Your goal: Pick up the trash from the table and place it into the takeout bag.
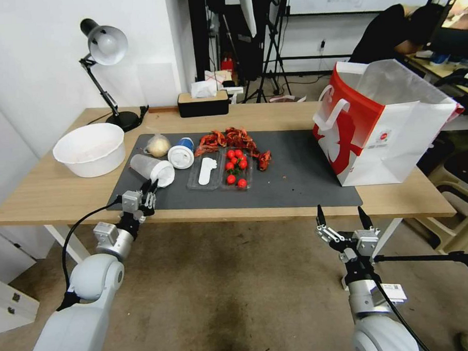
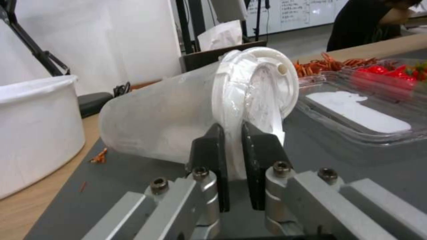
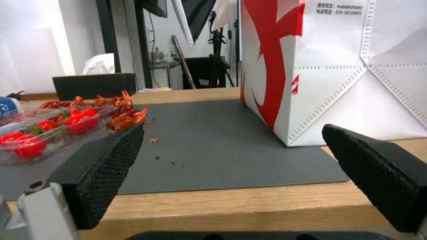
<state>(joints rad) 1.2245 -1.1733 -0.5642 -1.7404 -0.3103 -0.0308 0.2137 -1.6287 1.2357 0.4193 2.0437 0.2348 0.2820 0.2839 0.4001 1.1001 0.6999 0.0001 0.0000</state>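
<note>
Head view: cup (image 1: pixel 152 168) is lying on its side on the mat (image 1: pixel 291 178) at 9 o'clock, bag (image 1: pixel 381 122) standing at 3. Left gripper (image 1: pixel 151 188) is pinching the cup's lid rim. Right gripper (image 1: pixel 340 218) is hovering off the counter (image 1: pixel 49 196) at 5 o'clock.

Left wrist view: fingers (image 2: pixel 209 156) are closing narrowly on the lid (image 2: pixel 256 86).

Right wrist view: fingers (image 3: pixel 111 163) are gaping wide, holding nothing.
</note>
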